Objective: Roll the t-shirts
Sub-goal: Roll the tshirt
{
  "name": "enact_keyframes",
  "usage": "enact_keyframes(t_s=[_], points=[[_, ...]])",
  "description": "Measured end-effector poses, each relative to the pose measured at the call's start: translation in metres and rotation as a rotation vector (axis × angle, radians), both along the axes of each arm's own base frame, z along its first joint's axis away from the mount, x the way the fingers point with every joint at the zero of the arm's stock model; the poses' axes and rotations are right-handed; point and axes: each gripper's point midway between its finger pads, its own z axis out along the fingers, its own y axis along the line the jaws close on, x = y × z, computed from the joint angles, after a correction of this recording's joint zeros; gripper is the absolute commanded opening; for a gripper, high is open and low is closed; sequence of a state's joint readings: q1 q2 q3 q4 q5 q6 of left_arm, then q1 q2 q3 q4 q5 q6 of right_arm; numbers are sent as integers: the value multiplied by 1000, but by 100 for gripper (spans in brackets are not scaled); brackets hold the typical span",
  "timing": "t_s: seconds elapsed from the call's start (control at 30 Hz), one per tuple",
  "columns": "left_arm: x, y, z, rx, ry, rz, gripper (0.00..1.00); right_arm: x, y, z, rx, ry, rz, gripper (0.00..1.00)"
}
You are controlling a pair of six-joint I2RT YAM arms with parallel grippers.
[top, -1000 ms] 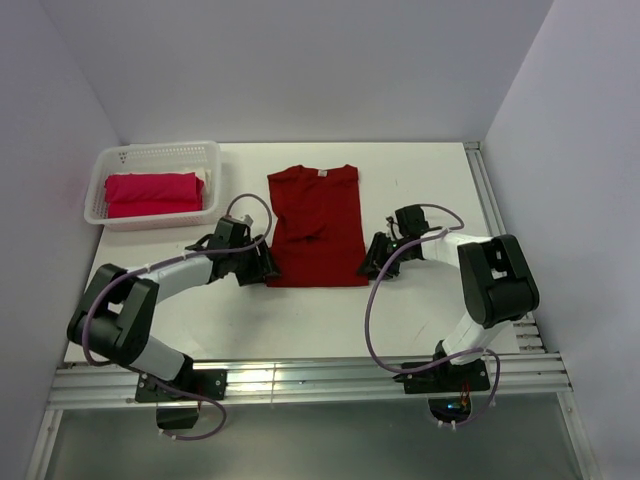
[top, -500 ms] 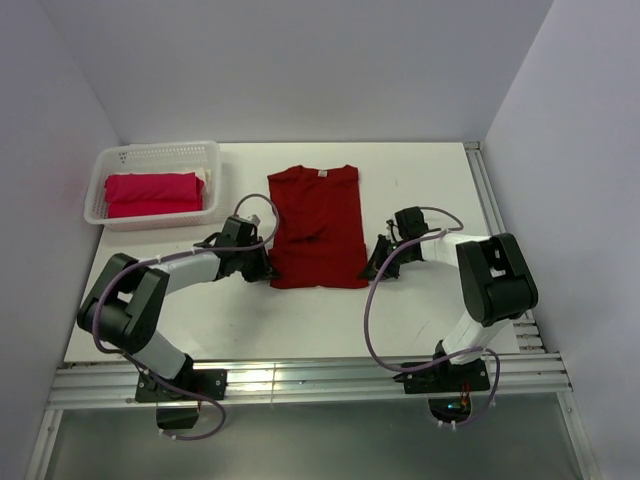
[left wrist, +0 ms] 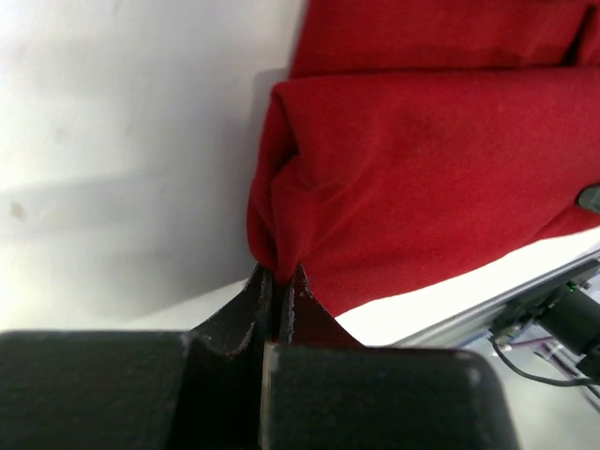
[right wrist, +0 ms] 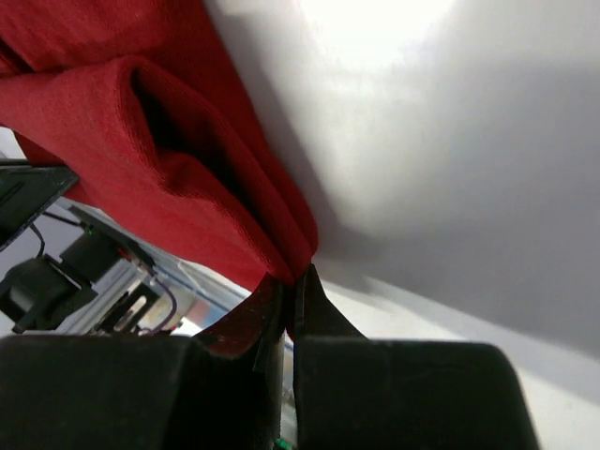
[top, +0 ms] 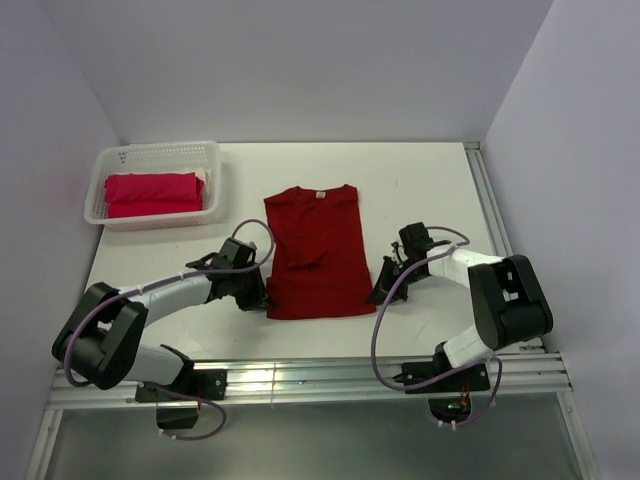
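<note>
A dark crimson cloth t-shirt (top: 316,250) lies flat in the middle of the white table (top: 430,180), its sleeves tucked in so it makes a long rectangle with the collar toward the top of the frame. The left fingers (left wrist: 262,295) are pressed together on the hem's lower left corner, with a fold of red cloth bunched between them. The right fingers (right wrist: 267,314) pinch the lower right corner the same way. As I judge it, the roll itself has only just begun: a band of cloth is folded over at the hem, so most of the length is left to wind up. A brighter pinkish-red t-shirt (top: 150,193) sits bundled in the white plastic lattice basket (top: 160,148) at upper left; whether it is rolled I cannot tell. A pale tag shows inside the crimson collar, too small to read, and I see no other writing.
</note>
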State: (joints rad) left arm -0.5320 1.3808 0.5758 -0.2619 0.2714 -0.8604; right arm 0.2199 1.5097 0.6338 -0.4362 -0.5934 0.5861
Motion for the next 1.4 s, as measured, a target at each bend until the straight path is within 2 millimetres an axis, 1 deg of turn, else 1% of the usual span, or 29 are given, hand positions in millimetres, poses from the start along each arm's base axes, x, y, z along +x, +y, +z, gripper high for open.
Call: enact_keyframes(t_s=[0.13,0.3,0.57,0.73,1.03,1.13,1.27,1.4], points=[[-14,3,3,0,67,18,0,-15,-2,5,-4,57,2,0],[-29,4,13,-16,140,53,0,-30,-2,13,5,142,3,0],[-30,-2,34,-31,204,82,0,-34,-1,27,0,196,-10,0],[-28,-6,40,-31,246,92,0,-27,0,38,-2,212,-15,0],[-22,1,37,-66,347,143,0,-18,0,46,22,300,-57,0],[-15,4,42,-97,363,169,0,-12,1,52,50,324,-86,0],[-2,5,47,-128,374,198,0,-2,4,54,76,382,-119,0],[9,5,48,-153,401,216,0,6,6,55,96,425,-151,0]])
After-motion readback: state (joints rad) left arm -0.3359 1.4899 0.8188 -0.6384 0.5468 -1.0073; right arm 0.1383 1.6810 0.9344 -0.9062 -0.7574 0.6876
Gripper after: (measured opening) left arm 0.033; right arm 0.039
